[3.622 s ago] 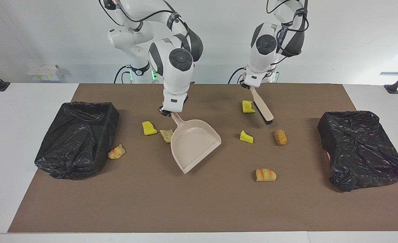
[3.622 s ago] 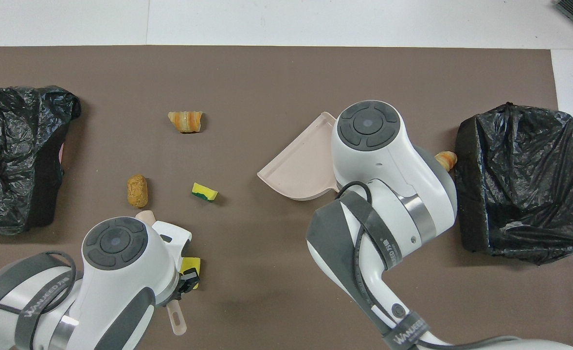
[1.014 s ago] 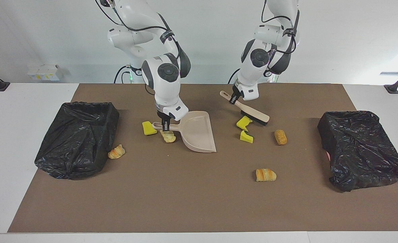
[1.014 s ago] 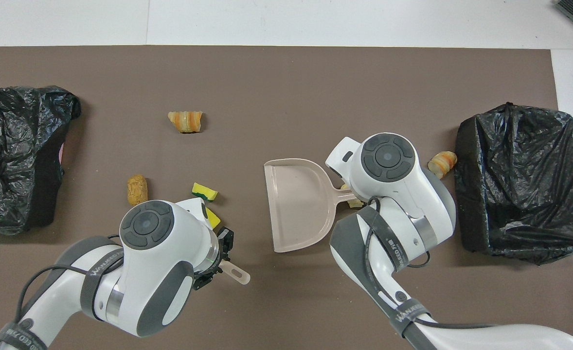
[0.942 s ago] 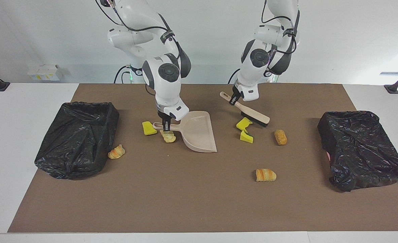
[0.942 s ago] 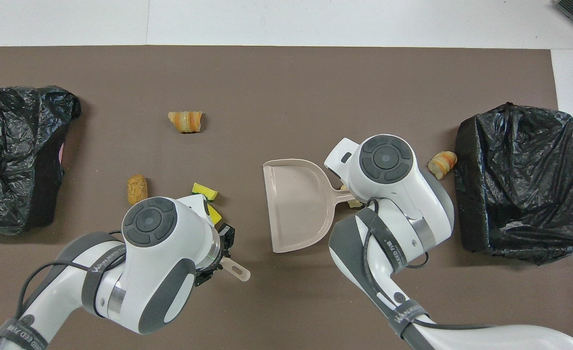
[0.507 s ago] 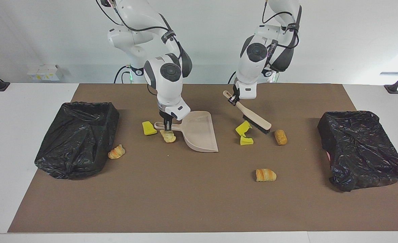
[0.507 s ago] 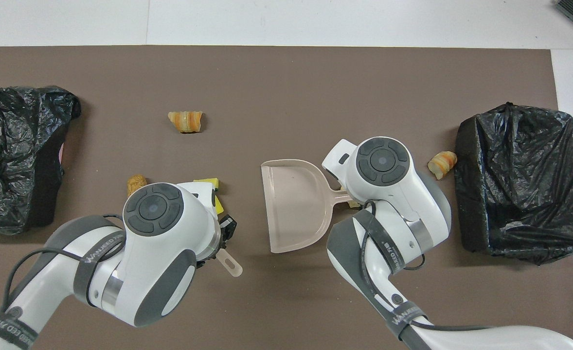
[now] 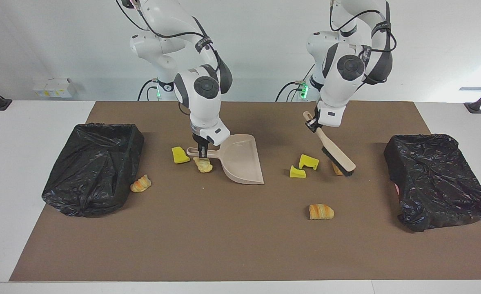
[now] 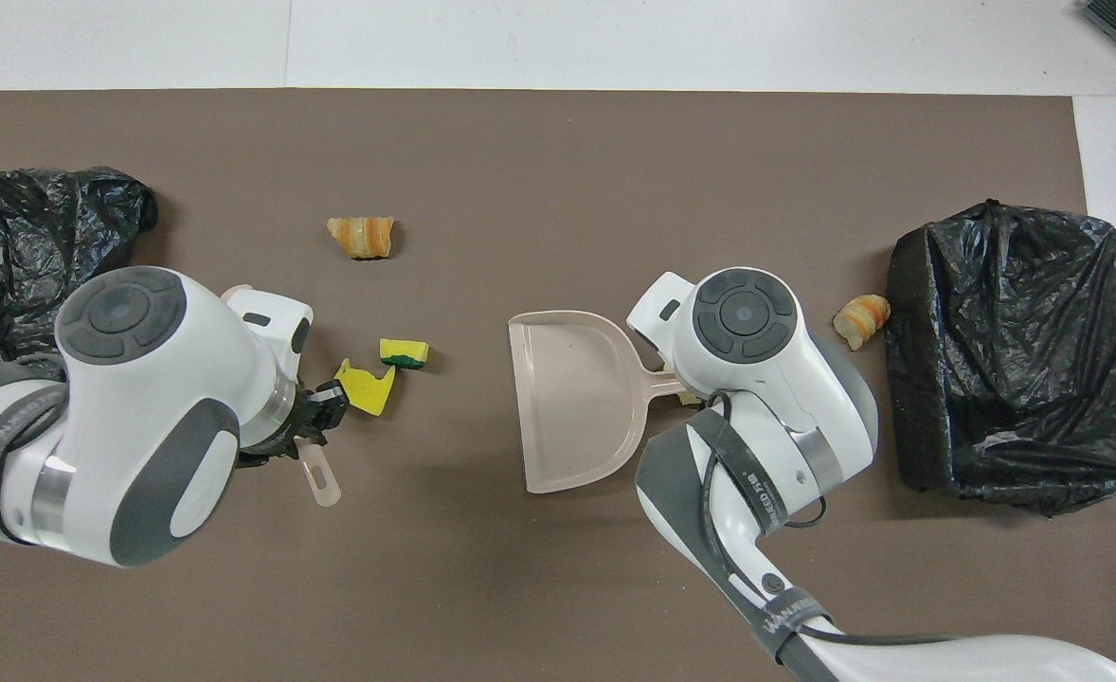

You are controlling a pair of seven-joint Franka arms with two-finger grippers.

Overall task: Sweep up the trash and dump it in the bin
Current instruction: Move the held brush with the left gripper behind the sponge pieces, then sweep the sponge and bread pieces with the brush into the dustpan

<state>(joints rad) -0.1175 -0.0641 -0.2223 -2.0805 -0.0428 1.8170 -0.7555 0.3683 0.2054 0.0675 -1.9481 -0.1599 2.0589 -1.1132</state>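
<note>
1. While the right claw (image 9: 201, 154) grips the dustpan (image 9: 240, 161) by its handle, the pan's flat lip rests on the brown mat (image 9: 224, 228) in the middle of the tabletop (image 9: 28, 122), its mouth toward the left arm's end.
2. The left claw (image 9: 313, 125) is clenched on the handle of the brush (image 9: 337, 157), which slants down with its bristles above the mat.
3. A brown bread piece (image 9: 336, 169) lies beneath the bristles, mostly hidden by the brush head.
4. Two yellow sponge chunks lie just beside the brush, toward the dustpan: one (image 9: 308, 161) nearer the robots, the other (image 9: 297, 172) a little farther; the overhead view shows them close together (image 10: 366, 388) (image 10: 403, 352).
5. A striped pastry (image 9: 321, 211) lies alone, farther from the robots than the brush.
6. A third sponge chunk (image 9: 180, 155) sits by the dustpan handle, toward the right arm's end.
7. A pale pastry (image 9: 203, 165) lies under that handle, right below the right claw.
8. A croissant (image 9: 141, 183) touches the black bin (image 9: 93, 167) at the right arm's end.
9. A second black bin (image 9: 436, 179) stands at the left arm's end.
10. None of the trash is in the dustpan.
11. Gray bands on both arms carry writing: "WANUEED" shows on the right arm's band (image 10: 790, 616) in the overhead view; the rest is unreadable.
</note>
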